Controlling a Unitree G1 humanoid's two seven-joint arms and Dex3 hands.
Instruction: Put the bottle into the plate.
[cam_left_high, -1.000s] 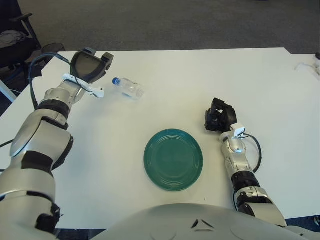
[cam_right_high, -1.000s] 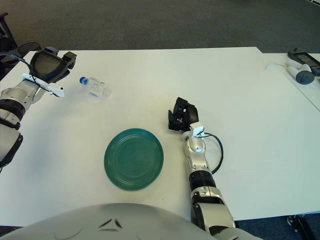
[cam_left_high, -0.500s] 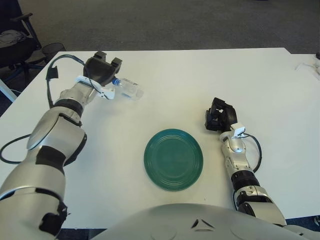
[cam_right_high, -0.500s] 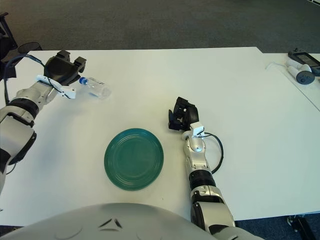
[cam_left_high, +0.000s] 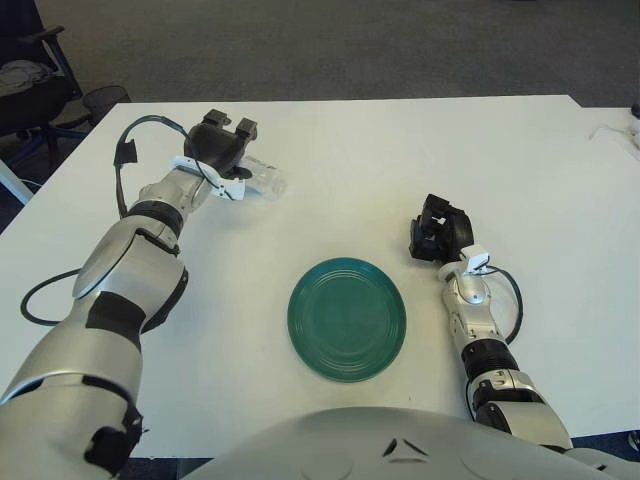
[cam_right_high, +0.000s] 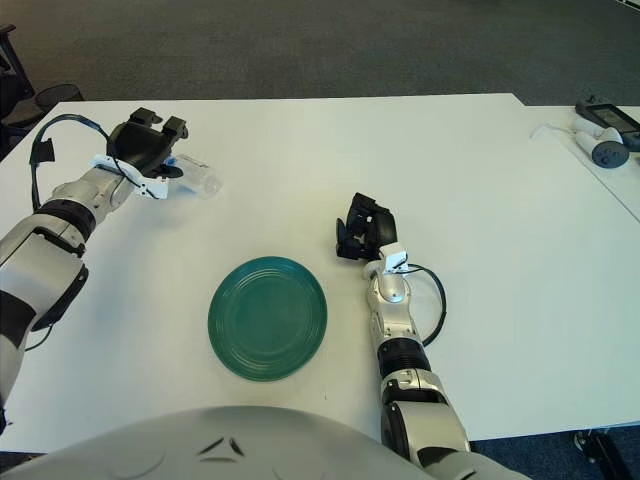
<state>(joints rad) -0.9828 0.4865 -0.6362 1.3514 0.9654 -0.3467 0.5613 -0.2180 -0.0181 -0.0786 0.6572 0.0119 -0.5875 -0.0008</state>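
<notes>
Nearest on the white table (cam_left_high: 330, 160) sits the green plate (cam_left_high: 347, 318), with nothing on it. Just to its right and a little farther back is the right hand (cam_left_high: 437, 232), fingers curled in on themselves and holding nothing. Farthest off, toward the back left, the clear bottle (cam_left_high: 262, 175) lies on its side, well apart from the plate. The left hand (cam_left_high: 222, 150) is over its cap end; its fingers are opening and do not grip the bottle.
</notes>
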